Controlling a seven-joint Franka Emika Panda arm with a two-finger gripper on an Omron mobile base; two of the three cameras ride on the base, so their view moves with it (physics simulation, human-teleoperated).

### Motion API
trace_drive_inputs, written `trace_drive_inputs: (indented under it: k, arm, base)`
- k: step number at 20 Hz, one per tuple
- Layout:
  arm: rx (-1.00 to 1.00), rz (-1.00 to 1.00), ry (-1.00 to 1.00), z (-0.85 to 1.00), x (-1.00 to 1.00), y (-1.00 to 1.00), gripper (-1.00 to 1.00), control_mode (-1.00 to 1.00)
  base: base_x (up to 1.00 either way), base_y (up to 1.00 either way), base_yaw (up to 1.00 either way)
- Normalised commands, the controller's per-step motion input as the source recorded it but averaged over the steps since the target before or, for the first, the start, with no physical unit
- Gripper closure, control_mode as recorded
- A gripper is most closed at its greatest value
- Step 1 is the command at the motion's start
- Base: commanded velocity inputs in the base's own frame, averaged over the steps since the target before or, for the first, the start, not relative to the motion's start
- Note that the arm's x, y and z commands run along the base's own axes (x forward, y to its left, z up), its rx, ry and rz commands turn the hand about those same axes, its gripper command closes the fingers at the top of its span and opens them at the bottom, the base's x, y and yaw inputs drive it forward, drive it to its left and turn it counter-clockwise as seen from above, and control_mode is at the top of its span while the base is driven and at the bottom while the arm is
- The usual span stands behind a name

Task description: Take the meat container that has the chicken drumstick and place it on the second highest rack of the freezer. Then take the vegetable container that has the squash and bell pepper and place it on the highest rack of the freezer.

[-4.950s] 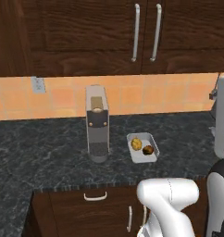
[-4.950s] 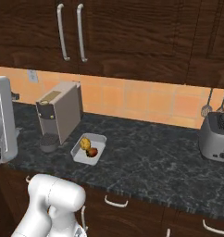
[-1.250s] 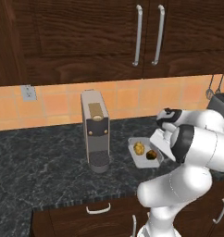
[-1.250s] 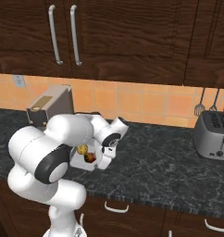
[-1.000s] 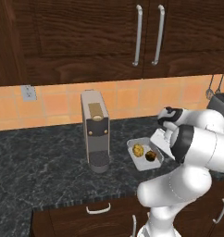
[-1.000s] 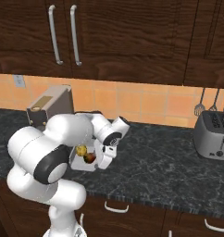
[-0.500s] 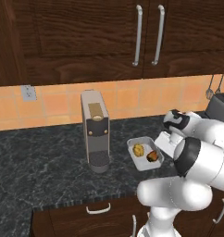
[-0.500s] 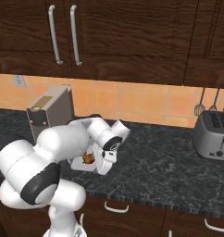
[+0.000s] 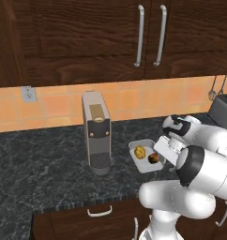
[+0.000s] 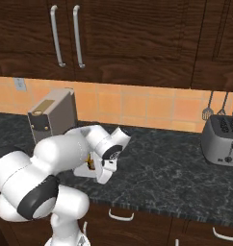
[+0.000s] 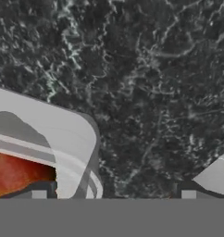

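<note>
A white tray [image 9: 134, 143] lies on the dark counter to the right of the coffee machine. It holds the bumpy yellow squash [image 9: 140, 151] and the red-orange bell pepper [image 9: 154, 158]. My gripper [image 9: 160, 156] is down at the tray's right end, open. In the hand view the fingertips [image 11: 40, 193] stand wide apart and straddle the tray's rim [image 11: 63, 134], with the bell pepper [image 11: 16, 173] just inside. From the right base view my arm covers most of the tray [image 10: 81, 171], with the gripper [image 10: 102, 174] low beside it. The freezer, its racks and the chicken drumstick are out of view.
A grey coffee machine [image 9: 96, 136] stands just left of the tray. A steel toaster [image 10: 223, 141] sits far right on the counter, with utensils [image 10: 208, 113] hanging on the tiled wall. Dark wood cabinets [image 9: 148, 33] hang overhead. Bare counter [image 10: 161, 163] lies between tray and toaster.
Five seconds ago the arm was folded low; it has since reached out to the tray. Over the last second the hand has sunk lower at the tray's right end. The tray has not moved.
</note>
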Motion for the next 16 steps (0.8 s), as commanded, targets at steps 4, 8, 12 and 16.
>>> trace_drive_inputs:
  k: [4, 8, 12, 16]
  arm:
    - [0.00, 0.00, 0.15, -0.36, 0.48, -0.16, -1.00, -1.00]
    - [0.00, 0.00, 0.23, -0.47, 0.44, -0.06, -1.00, -1.00]
    - [0.00, 0.00, 0.21, -0.46, 0.51, 0.04, -1.00, -1.00]
    - [0.00, 0.00, 0.22, -0.52, 0.63, 0.40, 1.00, -1.00]
  base:
    - [0.00, 0.00, 0.00]
    - [0.00, 0.00, 0.00]
    - [0.00, 0.00, 0.00]
    - [0.00, 0.00, 0.00]
